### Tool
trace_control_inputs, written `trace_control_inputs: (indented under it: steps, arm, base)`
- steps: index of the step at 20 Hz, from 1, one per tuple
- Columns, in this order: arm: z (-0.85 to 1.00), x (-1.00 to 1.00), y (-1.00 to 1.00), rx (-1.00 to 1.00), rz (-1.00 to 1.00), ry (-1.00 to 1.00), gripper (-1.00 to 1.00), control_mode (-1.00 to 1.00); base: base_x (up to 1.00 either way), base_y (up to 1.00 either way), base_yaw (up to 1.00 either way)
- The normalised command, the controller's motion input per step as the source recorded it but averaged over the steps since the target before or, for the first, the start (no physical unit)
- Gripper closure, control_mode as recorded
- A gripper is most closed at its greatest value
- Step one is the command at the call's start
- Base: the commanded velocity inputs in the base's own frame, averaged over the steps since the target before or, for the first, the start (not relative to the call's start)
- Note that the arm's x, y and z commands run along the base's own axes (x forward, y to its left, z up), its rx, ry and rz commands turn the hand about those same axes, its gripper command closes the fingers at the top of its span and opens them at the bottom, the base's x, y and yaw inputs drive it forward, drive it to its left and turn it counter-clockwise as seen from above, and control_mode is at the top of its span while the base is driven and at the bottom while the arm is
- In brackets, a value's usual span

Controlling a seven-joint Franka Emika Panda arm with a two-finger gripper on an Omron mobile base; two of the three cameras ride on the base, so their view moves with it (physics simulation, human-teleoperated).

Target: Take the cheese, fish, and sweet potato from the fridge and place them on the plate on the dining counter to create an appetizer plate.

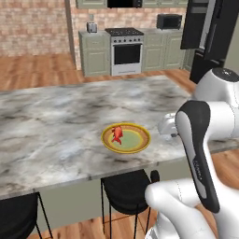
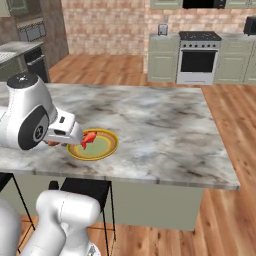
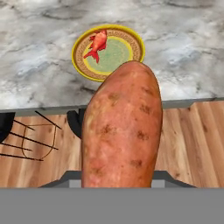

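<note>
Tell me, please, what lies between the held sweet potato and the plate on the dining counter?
In the hand view, past the sweet potato comes bare marble counter edge, then the plate. Nothing blocks it. The fish lies on the plate's far side.

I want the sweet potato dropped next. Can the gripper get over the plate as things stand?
Probably yes: the gripper, holding the sweet potato, hovers near the plate; the fish leaves half free.

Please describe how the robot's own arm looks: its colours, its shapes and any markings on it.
The arm is made of glossy white, rounded segments, with a black elongated panel along one link that carries faint grey marks, too small to read. The joint caps are dark grey discs. In the right base view, a dark round joint face sits on the white link. No loose cables show.
</note>
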Motion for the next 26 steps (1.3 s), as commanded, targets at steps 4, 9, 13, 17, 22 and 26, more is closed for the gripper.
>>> trace_control_inputs:
  steps: [4, 9, 13, 17, 22, 26]
  arm:
    - [0.00, 0.00, 0.00, 0.00, 0.00, 0.00, 1.00, 1.00]
    - [-0.66, 0.63, 0.55, 0.00, -0.04, 0.00, 1.00, -1.00]
    - [-0.73, 0.69, 0.34, 0.01, 0.00, 0.06, 1.00, -1.00]
    - [-0.45, 0.60, 0.00, 0.05, 0.00, 0.09, 1.00, -1.00]
    - [-0.36, 0.73, 0.00, 0.03, -0.01, 0.06, 1.00, -1.00]
    - [-0.24, 0.55, 0.01, 0.00, -0.14, 0.04, 1.00, -1.00]
  base:
    - [0.46, 0.59, -0.03]
    - [0.00, 0.00, 0.00]
    - [0.00, 0.00, 0.00]
    - [0.00, 0.00, 0.00]
    - [0.00, 0.00, 0.00]
    - [0.00, 0.00, 0.00]
